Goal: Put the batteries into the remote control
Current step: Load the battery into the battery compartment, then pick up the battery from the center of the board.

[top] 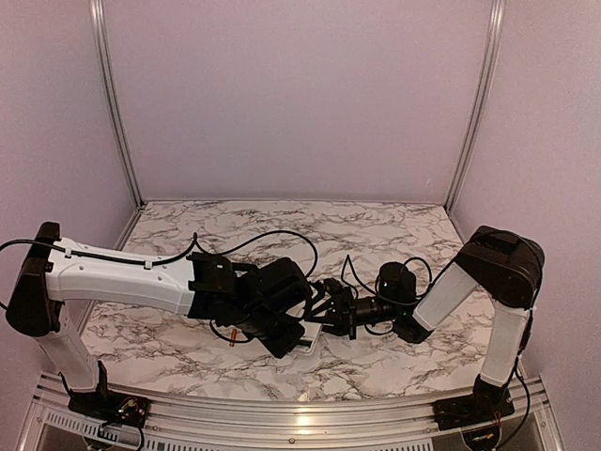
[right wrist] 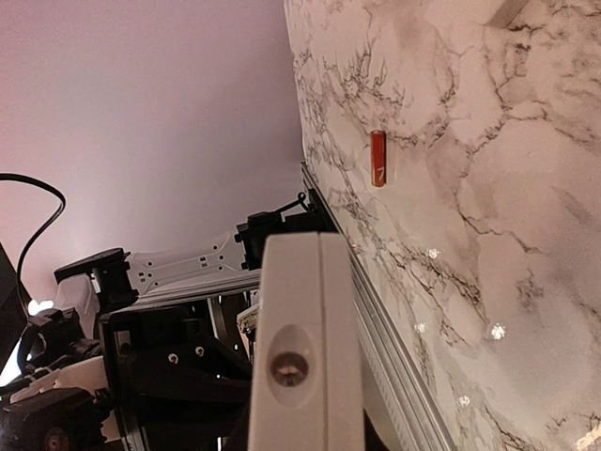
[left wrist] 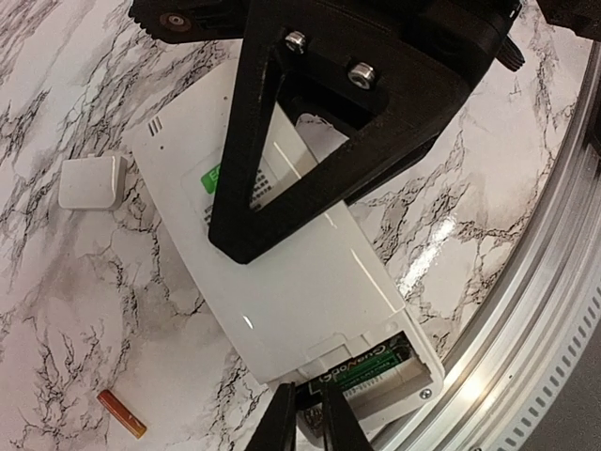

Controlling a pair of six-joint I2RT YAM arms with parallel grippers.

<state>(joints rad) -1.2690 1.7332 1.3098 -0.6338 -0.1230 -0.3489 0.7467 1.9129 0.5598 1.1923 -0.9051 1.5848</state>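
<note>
Steadiness is what this step needs: the right pincer [top: 338, 315] looks clenched on the remote control [left wrist: 310, 301] and should keep it from rocking while the left pincer [left wrist: 312, 425] works at the open bay [left wrist: 390, 371]; its tips stand close together, but whether they grip anything I cannot tell; a cell should go in parallel to the bay, pressed down rather than slid; the remote sits back-up by the middle of the desk's [left wrist: 56, 310] near edge, long axis slanting to it, bay end nearest the rail [left wrist: 526, 310]; the orange-red battery [left wrist: 122, 414] lies loose nearby.
</note>
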